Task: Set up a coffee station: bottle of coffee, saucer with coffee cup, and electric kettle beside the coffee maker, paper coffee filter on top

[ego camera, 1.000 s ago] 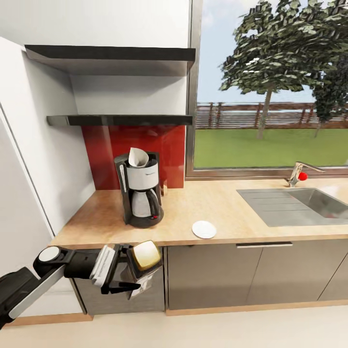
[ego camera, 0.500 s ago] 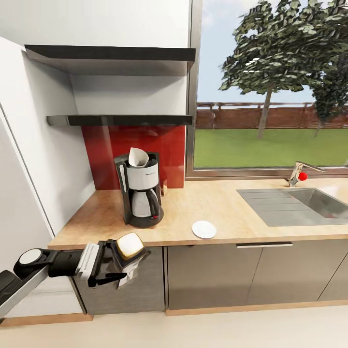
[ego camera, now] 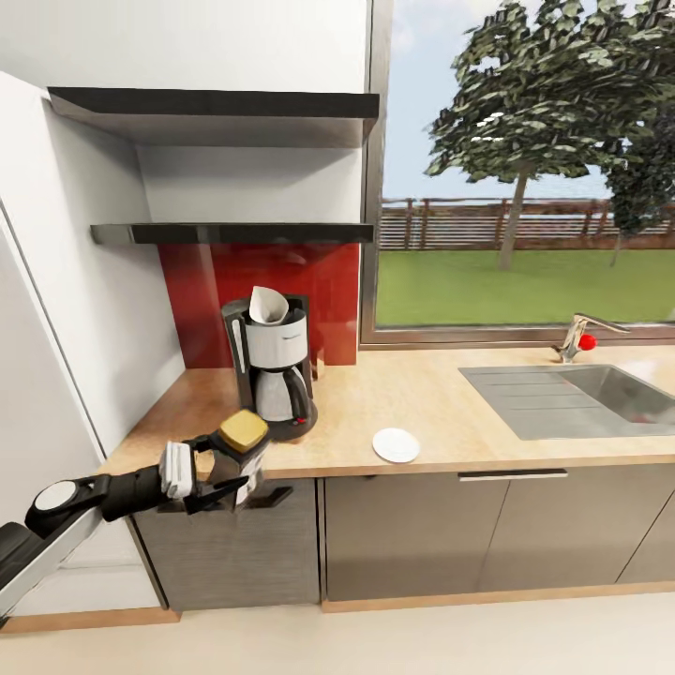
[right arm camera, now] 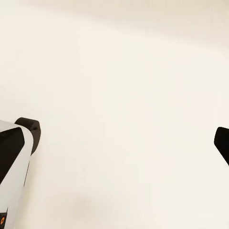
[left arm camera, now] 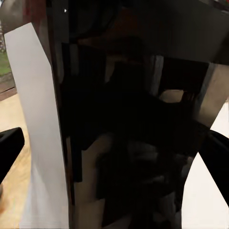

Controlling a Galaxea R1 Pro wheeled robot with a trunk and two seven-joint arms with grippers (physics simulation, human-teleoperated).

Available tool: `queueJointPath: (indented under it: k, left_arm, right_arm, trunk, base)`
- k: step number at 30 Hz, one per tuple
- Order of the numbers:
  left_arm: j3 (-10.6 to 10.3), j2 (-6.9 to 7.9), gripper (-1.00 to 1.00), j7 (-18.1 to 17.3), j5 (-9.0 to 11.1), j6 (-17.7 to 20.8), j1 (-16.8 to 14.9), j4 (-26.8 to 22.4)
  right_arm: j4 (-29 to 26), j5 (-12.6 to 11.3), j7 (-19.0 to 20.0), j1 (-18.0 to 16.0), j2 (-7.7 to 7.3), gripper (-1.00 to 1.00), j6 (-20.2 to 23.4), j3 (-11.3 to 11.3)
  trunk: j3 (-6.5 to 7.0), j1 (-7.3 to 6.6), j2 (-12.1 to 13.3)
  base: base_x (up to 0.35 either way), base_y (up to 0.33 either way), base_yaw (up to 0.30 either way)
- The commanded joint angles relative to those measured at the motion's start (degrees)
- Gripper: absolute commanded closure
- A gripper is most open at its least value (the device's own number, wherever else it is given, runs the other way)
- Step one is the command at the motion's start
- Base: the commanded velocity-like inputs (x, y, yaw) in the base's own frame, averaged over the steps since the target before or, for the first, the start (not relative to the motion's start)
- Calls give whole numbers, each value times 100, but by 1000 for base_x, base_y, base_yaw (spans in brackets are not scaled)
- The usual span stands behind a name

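Note:
The bottle of coffee [ego camera: 244, 431], gold cap up, hangs at the front edge of the kitchen countertop [ego camera: 422, 394], in front of the coffee maker [ego camera: 273, 375]. My left gripper [ego camera: 228, 472] is shut on it. In the left wrist view the dark jar [left arm camera: 129, 143] with its white label stands between both fingers [left arm camera: 9, 148]. The paper coffee filter [ego camera: 267, 306] sits on top of the coffee maker. The saucer [ego camera: 396, 445] lies bare to the right of the machine. The kitchen shelf [ego camera: 234, 232] hangs above. My right gripper [right arm camera: 119, 143] is open over pale floor.
A steel sink [ego camera: 600, 398] with a faucet [ego camera: 581, 337] is set into the counter's right part. A white wall panel [ego camera: 56, 375] closes the left end. Grey cabinet fronts [ego camera: 450, 534] stand below, and a window behind.
My left arm has raised the bottle from below the counter's front edge up to counter level and carried it forward toward the coffee maker. The camera has stayed still.

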Motion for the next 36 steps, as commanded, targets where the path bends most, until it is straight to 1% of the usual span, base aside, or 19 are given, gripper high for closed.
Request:
queueJointPath:
  k: [1,8,9,11,12,13,14,15,16,17,19,21,22,23,24,27,29,33,36]
  left_arm:
    - [43,5,100,6,13,-42,-7,6]
    - [491,-6,100,30,19,-74,14,134]
    - [629,-7,100,30,19,-76,74,188]
    - [999,-14,100,31,18,-78,271,249]
    - [1114,-32,100,31,16,-78,329,257]
    - [1385,-126,100,29,14,-77,444,274]
    - [1520,-189,100,30,14,-76,494,281]
    - [1819,-389,100,31,11,-73,608,298]
    - [1884,-462,100,31,9,-72,634,311]
    - [1978,-604,100,36,6,-72,672,339]
    - [2039,-748,100,69,3,-73,697,363]
    - [2082,-889,100,191,0,-75,712,378]
    - [2116,-990,100,429,-4,-77,722,388]
    - [2129,-1027,100,585,-7,-77,726,390]
    - [2144,-1081,100,851,-10,-78,731,391]
    - [2158,-1128,100,1089,-13,-79,736,389]
    - [2177,-1169,100,1315,-15,-79,739,401]
    - [2186,-1181,100,1360,-15,-79,740,404]
    - [2188,-1184,100,1376,-15,-79,740,405]
  right_arm:
    - [21,-60,46,-8,3,-100,-22,41]
    - [21,-60,46,-8,3,-100,-22,38]
    - [21,-60,46,-8,3,-100,-22,38]
    - [21,-60,46,-9,3,-100,-22,38]
    - [21,-60,46,-9,3,-100,-22,38]
    - [21,-60,46,-7,3,-100,-22,38]
    - [21,-60,46,-8,3,-100,-22,40]
    - [21,-60,46,-9,3,-100,-22,39]
    - [21,-60,46,-9,3,-100,-22,40]
    - [21,-60,46,-9,3,-100,-22,39]
    - [21,-60,46,-9,3,-100,-22,39]
    - [21,-60,46,-9,3,-100,-22,38]
    - [21,-60,46,-7,3,-100,-22,38]
    - [21,-60,46,-8,3,-100,-22,38]
    - [21,-62,46,-7,3,-100,-26,38]
    - [21,-69,46,-5,3,-100,-30,38]
    - [21,-100,45,-5,3,-100,-25,38]
    - [21,-110,46,-3,3,-100,-23,38]
    - [22,-112,46,-5,3,-100,-23,38]
  trunk:
    - [-11,2,-10]
    - [-11,2,-10]
    - [-11,2,-10]
    - [-11,2,-10]
    - [-11,2,-10]
    - [-11,2,-10]
    - [-11,2,-10]
    - [-11,2,-10]
    - [-11,2,-10]
    - [-11,2,-10]
    - [-11,2,-10]
    - [-11,2,-10]
    - [-11,2,-10]
    - [-11,2,-10]
    - [-11,2,-10]
    - [-11,2,-10]
    - [-11,2,-10]
    - [-11,2,-10]
    - [-65,68,-130]
  base:
    - [0,0,0]
    - [0,0,0]
    - [0,0,0]
    - [0,0,0]
    - [0,0,0]
    - [0,0,0]
    - [0,0,0]
    - [0,0,0]
    - [0,0,0]
    - [0,0,0]
    - [0,0,0]
    - [0,0,0]
    - [0,0,0]
    - [0,0,0]
    - [0,0,0]
    - [0,0,0]
    - [0,0,0]
    - [0,0,0]
    - [0,0,0]
